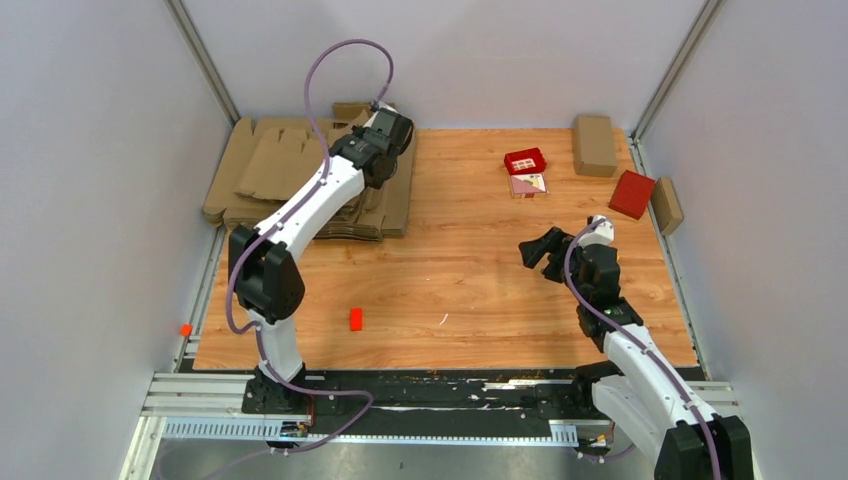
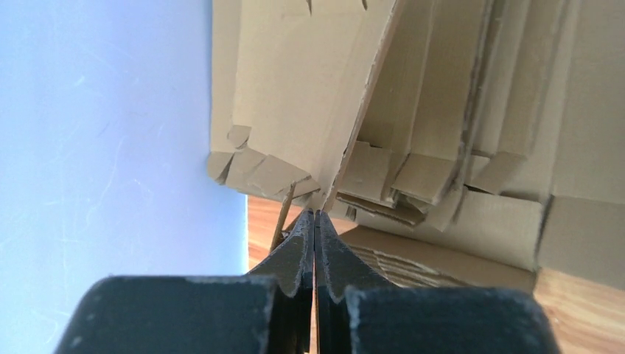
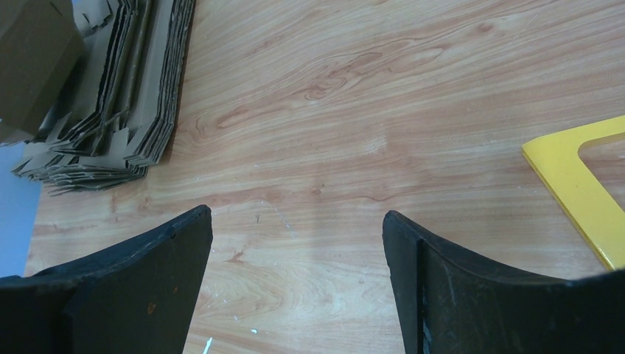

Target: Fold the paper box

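Observation:
A stack of flat brown paper box sheets (image 1: 270, 170) lies at the back left of the table and also shows in the right wrist view (image 3: 125, 96). My left gripper (image 1: 385, 125) is over the stack's far right corner. In the left wrist view it (image 2: 315, 215) is shut, with the edge of one raised paper box sheet (image 2: 295, 88) running into its tips and a thin brown line between the fingers. My right gripper (image 1: 540, 250) is open and empty above bare wood right of centre, with its jaws wide apart (image 3: 295, 236).
Two folded brown cartons (image 1: 594, 145) (image 1: 667, 205) and two red boxes (image 1: 525, 160) (image 1: 632, 193) sit at the back right. A yellow frame (image 3: 575, 177) lies to the right of my right gripper. A small red piece (image 1: 356, 318) lies near the front. Grey walls enclose the table.

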You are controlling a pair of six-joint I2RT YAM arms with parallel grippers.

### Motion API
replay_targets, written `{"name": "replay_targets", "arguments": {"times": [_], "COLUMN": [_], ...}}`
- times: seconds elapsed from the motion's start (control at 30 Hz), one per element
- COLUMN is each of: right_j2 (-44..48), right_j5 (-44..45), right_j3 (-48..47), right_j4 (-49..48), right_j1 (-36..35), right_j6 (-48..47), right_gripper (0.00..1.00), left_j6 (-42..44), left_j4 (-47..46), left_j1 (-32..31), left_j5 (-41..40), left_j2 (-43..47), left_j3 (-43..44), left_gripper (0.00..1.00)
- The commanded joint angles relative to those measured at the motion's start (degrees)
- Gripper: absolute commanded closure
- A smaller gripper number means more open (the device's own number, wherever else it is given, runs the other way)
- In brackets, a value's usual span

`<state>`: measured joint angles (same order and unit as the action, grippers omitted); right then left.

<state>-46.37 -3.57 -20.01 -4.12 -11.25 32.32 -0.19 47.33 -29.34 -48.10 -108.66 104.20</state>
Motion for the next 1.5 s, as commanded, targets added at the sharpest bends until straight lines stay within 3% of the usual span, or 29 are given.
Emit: {"name": "replay_targets", "arguments": {"times": [0.0,0.13,0.23,0.37,0.53,0.7,0.8,0.93,1.03,1.17,1.3,1.4,1.47], "right_j2": [-0.63,-1.45,-3.26,-5.73,-8.78,-13.19,-16.95,-24.05,-28.96,-35.83,-43.86,-49.41,-53.32], "right_j5": [-1.07,-2.26,-3.56,-5.96,-9.93,-13.39,-17.35,-22.18,-24.26,-23.66,-23.97,-23.0,-22.19], "right_j3": [-2.71,-2.78,-3.24,-3.73,-4.2,-5.21,-5.79,-7.89,-8.96,-15.53,-23.98,-29.89,-33.66], "right_j4": [-2.13,-2.88,-3.38,-4.65,-7.29,-8.87,-11.44,-14.35,-18.09,-14.61,-16.91,-17.67,-17.27], "right_j1": [-0.27,-0.22,-0.26,-0.27,-0.27,-0.27,-0.26,-0.56,-1.81,-4.78,-7.42,-9.91,-11.2], "right_j6": [-0.95,-0.92,-0.8,-0.84,-0.71,-0.49,-0.59,-0.1,1.57,6.21,16.21,21.0,23.32], "right_gripper": [0.15,0.14,0.14,0.14,0.14,0.13,0.14,0.18,0.18,0.2,0.21,0.21,0.22], "left_j6": [-2.54,-4.75,-7.31,-11.32,-17.18,-14.02,-14.62,-18.68,-21.99,-27.25,-31.63,-31.52,-30.34], "left_j4": [3.77,5.12,4.04,-1.97,-18.56,-16.1,-15.42,-24.37,-30.33,-40.32,-54.36,-56.51,-56.59], "left_j1": [-6.82,-13.08,-16.78,-19.66,-20.23,-18.8,-13.44,-6.65,-2.64,1.23,1.66,1.75,1.77], "left_j5": [-2.6,1.87,10.35,25.55,49.66,36.23,35.72,37.98,39.57,40.64,40.69,39.83,39.86], "left_j2": [4.49,6.61,8.47,11.32,14.82,18.32,21.85,32.48,39.04,46.79,56.55,61.53,65.17], "left_j3": [1.18,1.15,-0.2,-6.27,-17.74,-19.59,-23.15,-36.68,-47.49,-59.79,-73.52,-78.58,-80.61], "left_gripper": [1.0,1.0,1.0,1.0,1.0,0.64,0.48,0.28,0.23,0.2,0.14,0.03,0.02]}}
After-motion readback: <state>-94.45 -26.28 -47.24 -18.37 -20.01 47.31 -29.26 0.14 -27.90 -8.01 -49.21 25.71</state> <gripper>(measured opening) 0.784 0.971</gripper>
